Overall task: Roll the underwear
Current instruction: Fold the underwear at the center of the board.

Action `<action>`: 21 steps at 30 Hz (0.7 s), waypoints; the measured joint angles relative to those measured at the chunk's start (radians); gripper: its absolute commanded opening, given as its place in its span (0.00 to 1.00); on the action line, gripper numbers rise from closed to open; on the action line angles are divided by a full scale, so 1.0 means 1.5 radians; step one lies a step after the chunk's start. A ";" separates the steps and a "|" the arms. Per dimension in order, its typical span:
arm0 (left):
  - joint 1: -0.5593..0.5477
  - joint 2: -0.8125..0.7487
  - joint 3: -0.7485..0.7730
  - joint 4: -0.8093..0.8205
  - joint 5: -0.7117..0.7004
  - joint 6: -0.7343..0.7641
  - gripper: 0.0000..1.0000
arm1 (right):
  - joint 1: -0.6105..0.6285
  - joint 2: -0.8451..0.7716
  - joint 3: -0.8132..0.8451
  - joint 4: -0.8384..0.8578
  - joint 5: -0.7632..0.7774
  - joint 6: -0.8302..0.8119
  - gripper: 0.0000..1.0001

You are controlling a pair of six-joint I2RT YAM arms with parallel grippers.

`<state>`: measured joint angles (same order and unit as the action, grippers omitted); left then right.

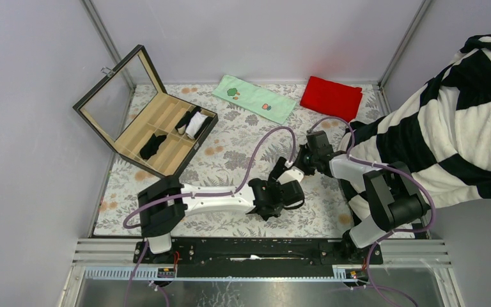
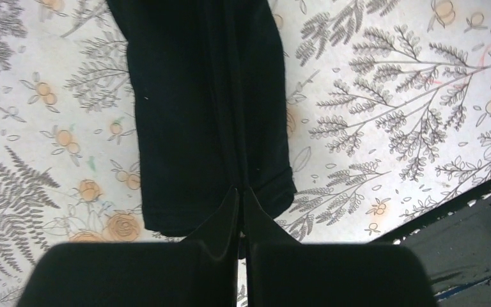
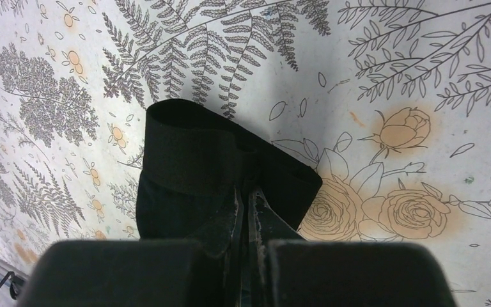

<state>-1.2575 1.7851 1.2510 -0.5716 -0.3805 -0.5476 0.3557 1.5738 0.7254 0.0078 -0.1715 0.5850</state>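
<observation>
White-shelled left arm (image 1: pixel 214 199), right arm (image 1: pixel 348 167) alike — black joints (image 1: pixel 163 206), lilac looping cables (image 1: pixel 263 137), left gripper (image 2: pixel 241 192) matte black, tapered fingers (image 2: pixel 227 220)

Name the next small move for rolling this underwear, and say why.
Probably open the right fingers and the left fingers, letting go of the underwear. Both pairs look shut on the underwear: the end in the right fingers is curled over itself, and the end in the left lies flat.
</observation>
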 measured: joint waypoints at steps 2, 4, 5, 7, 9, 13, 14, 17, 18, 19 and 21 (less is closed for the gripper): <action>-0.007 0.010 0.000 0.002 0.006 0.000 0.00 | 0.000 0.002 0.001 0.001 -0.002 0.000 0.00; -0.014 0.020 0.000 0.007 0.013 -0.001 0.00 | 0.000 0.004 0.004 0.000 -0.003 0.000 0.00; -0.017 0.024 0.000 0.009 0.015 -0.001 0.00 | 0.000 0.006 0.005 0.000 -0.004 0.000 0.00; -0.022 0.031 -0.001 0.017 0.022 -0.002 0.00 | 0.000 0.009 0.007 0.001 -0.006 0.000 0.00; -0.026 0.035 -0.002 0.025 0.029 -0.005 0.02 | 0.000 0.011 0.008 0.001 -0.008 0.001 0.00; -0.029 0.038 -0.007 0.043 0.041 -0.013 0.30 | 0.000 0.013 0.009 0.002 -0.009 0.003 0.01; -0.029 0.038 -0.009 0.045 0.044 -0.014 0.37 | 0.000 0.013 0.009 0.001 -0.009 0.003 0.01; -0.031 0.038 -0.014 0.047 0.058 -0.022 0.50 | 0.000 0.016 0.012 0.001 -0.010 0.004 0.03; -0.032 0.038 -0.015 0.047 0.060 -0.024 0.53 | 0.000 0.016 0.012 0.002 -0.010 0.004 0.03; -0.033 0.037 -0.016 0.047 0.061 -0.027 0.55 | 0.000 0.017 0.013 0.001 -0.010 0.005 0.04; -0.033 0.030 -0.016 0.046 0.063 -0.030 0.59 | 0.000 0.017 0.013 0.001 -0.010 0.005 0.08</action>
<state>-1.3075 1.8305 1.2266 -0.5026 -0.2859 -0.5926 0.3557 1.5990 0.7452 0.0093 -0.1867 0.5919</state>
